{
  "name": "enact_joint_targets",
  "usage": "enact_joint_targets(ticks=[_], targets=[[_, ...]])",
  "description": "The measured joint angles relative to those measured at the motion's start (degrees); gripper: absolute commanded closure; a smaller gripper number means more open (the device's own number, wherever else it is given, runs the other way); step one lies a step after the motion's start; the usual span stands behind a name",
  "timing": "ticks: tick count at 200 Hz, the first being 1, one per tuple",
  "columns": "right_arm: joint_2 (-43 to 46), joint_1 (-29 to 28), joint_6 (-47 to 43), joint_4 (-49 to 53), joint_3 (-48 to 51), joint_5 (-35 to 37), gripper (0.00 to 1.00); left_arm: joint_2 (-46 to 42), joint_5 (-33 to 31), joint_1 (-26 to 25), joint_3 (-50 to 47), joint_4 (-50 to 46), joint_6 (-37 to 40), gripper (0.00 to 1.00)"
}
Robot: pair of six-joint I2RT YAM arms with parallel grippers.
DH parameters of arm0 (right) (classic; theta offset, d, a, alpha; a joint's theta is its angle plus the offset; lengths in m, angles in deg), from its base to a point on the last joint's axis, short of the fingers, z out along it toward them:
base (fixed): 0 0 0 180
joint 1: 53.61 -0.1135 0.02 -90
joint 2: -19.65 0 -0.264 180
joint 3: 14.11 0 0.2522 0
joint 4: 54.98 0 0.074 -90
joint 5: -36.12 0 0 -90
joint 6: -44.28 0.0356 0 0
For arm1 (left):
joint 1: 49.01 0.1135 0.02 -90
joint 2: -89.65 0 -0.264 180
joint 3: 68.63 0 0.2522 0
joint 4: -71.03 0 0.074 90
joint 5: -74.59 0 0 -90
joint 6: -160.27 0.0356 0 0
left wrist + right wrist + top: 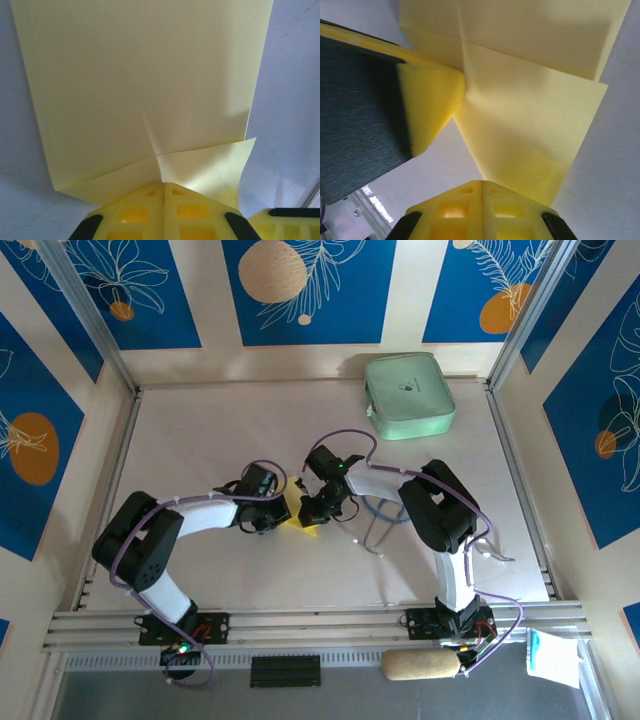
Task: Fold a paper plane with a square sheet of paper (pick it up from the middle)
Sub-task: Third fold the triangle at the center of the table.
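The yellow square sheet of paper [140, 75] lies on the white table with a flap [530, 130] folded across it and a short ridge running up to my left gripper [163, 184]. That gripper is shut, pinching the ridge at the sheet's near edge. From above, only a yellow corner of the sheet [303, 524] shows between the two wrists. My left gripper [274, 517] and right gripper [316, 508] meet there. The right gripper [482, 183] is shut, most likely on the paper. Its tips sit over the flap's near edge, close to the left fingertip [432, 105].
A mint-green case [410, 395] rests at the back right. A blue looped cable [385, 510] and a bent wire [372, 538] lie just right of the right wrist. Metal rails [300, 622] border the near edge, and patterned walls close in the table.
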Motion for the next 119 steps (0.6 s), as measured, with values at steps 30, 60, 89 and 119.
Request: enact_joint_targets(ticks=[30, 60, 89, 119], targets=[[-1.18, -0.04, -0.37, 0.13, 0.00, 0.94, 0.98, 0.28, -0.26, 0.00, 0.66, -1.07, 0.00, 0.98], [-1.25, -0.04, -0.85, -0.09, 0.28, 0.98, 0.98, 0.74, -0.63, 0.00, 1.51, -2.38, 0.00, 0.98], [-0.42, 0.13, -1.53, -1.75, 1.97, 0.59, 0.98, 1.09, -0.94, -0.11, 2.25, -3.50, 0.02, 0.98], [1.25, 0.24, -2.56, -3.26, 4.61, 0.37, 0.98, 1.29, -1.11, -0.15, 2.56, -3.98, 0.02, 0.98]])
